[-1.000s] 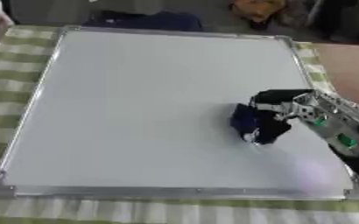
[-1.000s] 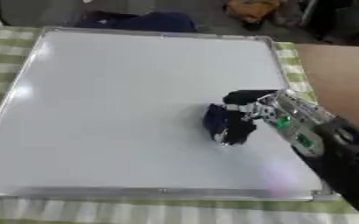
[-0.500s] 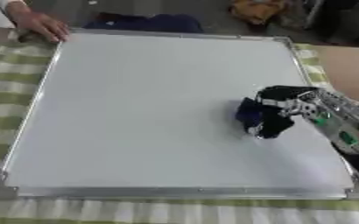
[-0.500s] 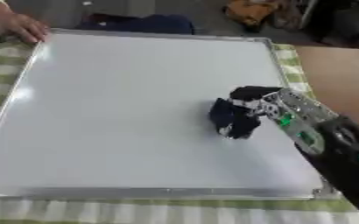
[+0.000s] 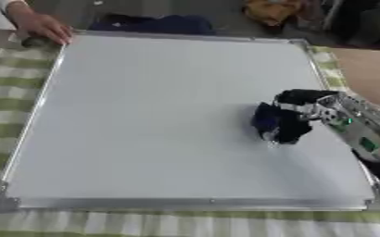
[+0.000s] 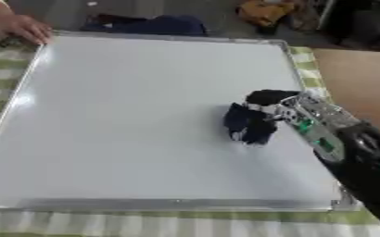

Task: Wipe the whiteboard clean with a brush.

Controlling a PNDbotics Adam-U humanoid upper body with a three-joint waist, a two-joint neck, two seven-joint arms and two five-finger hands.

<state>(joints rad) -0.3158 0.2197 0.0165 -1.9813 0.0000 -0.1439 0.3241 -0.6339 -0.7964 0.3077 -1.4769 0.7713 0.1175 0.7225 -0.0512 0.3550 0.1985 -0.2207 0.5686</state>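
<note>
Reaching in from three o'clock in the left eye view, the right hand (image 5: 303, 109) curls its fingers round a dark brush (image 5: 276, 124) pressed on the whiteboard (image 5: 144, 120), right of centre. In the right eye view, a person's hand (image 6: 19, 28) rests at the board's eleven o'clock corner.

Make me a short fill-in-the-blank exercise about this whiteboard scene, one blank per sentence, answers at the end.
1. The robot's ____ hand presses the dark brush on the whiteboard.
2. A person's hand rests at the board's far ____ corner.
3. The board lies on a green and white ____ cloth.
4. The brush sits nearer the board's ____ edge than its left.

Answers: right; left; checked; right
</note>
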